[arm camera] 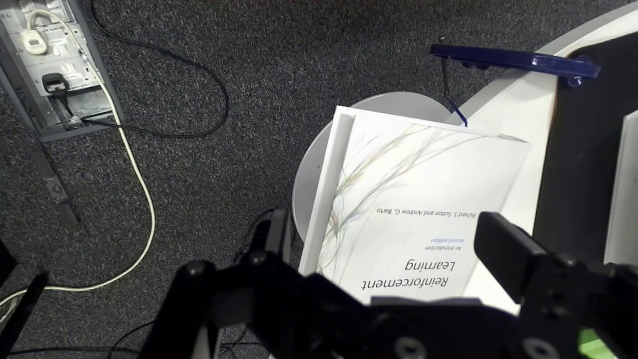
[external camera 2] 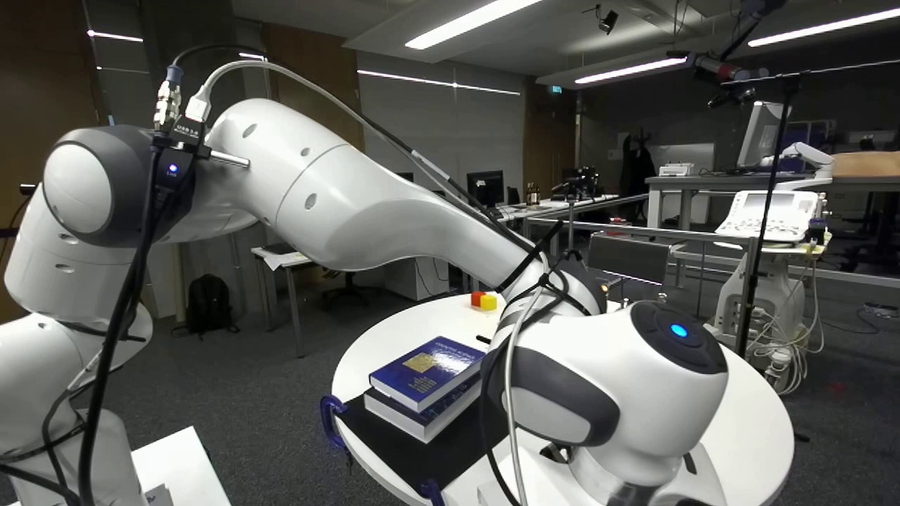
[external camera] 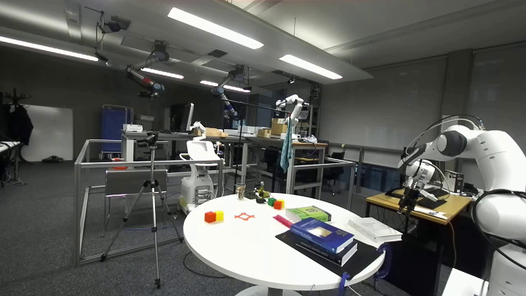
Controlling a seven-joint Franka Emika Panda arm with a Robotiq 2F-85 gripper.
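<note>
The gripper (arm camera: 386,227) is held wide, with nothing gripped, above the white book (arm camera: 423,174). The book is supported by the round table (external camera: 242,246), whose border is overhung by one edge of it. An approach to the book is judged to be in hand; next, the fingers (arm camera: 508,259) would need to be lowered and lined up with that edge. Beyond, two stacked books (external camera: 322,234) are borne by the black mat (arm camera: 580,164); farther off, a red cube (external camera: 210,217) is seen.
</note>
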